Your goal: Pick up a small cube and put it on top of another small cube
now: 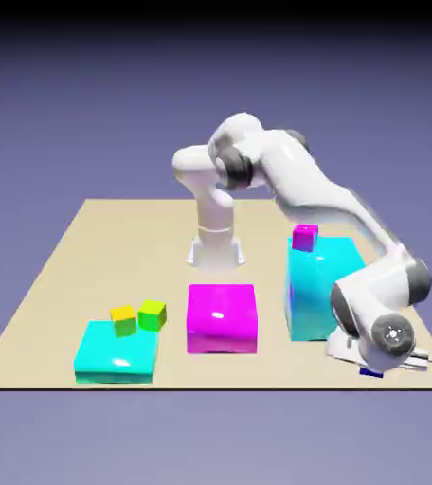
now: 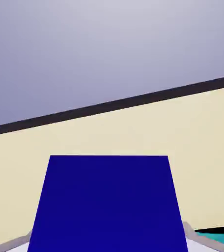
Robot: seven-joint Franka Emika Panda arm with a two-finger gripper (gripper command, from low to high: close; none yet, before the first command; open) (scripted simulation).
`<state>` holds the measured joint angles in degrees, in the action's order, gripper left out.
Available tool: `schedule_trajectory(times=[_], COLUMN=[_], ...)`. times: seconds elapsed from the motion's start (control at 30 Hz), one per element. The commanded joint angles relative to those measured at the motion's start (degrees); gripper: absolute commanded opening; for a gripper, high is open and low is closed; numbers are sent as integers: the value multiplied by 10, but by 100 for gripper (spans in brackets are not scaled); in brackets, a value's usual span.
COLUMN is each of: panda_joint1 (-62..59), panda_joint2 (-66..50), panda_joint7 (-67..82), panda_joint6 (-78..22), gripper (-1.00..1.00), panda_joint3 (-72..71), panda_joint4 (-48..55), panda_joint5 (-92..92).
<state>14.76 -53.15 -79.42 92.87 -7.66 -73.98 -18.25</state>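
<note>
Gripping: gripper closed on the tiny indigo cube.
Cube: between the grey fingers, in the lower middle of the hand view.
Place: beside the tall cyan block, near the table edge.

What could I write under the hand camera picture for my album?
The gripper shut on a small blue cube, low over the tan table.

Rendered simulation scene, not a real room. Indicators: a flat beige table floating before a plain blue-violet backdrop that fades to black at the frame top, and uniformly coloured glossy blocks at frame centre with no furnishings.
</note>
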Motion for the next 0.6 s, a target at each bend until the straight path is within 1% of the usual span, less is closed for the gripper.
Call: schedule_trajectory(times=[0.0, 0.57], panda_joint1=[-8, -142], panda_joint2=[16, 292], panda_joint7=[1, 24], panda_joint6=[4, 74], gripper=[-100, -100], panda_joint3=[15, 270], panda_joint4=[-21, -374], panda_joint5=[-7, -137])
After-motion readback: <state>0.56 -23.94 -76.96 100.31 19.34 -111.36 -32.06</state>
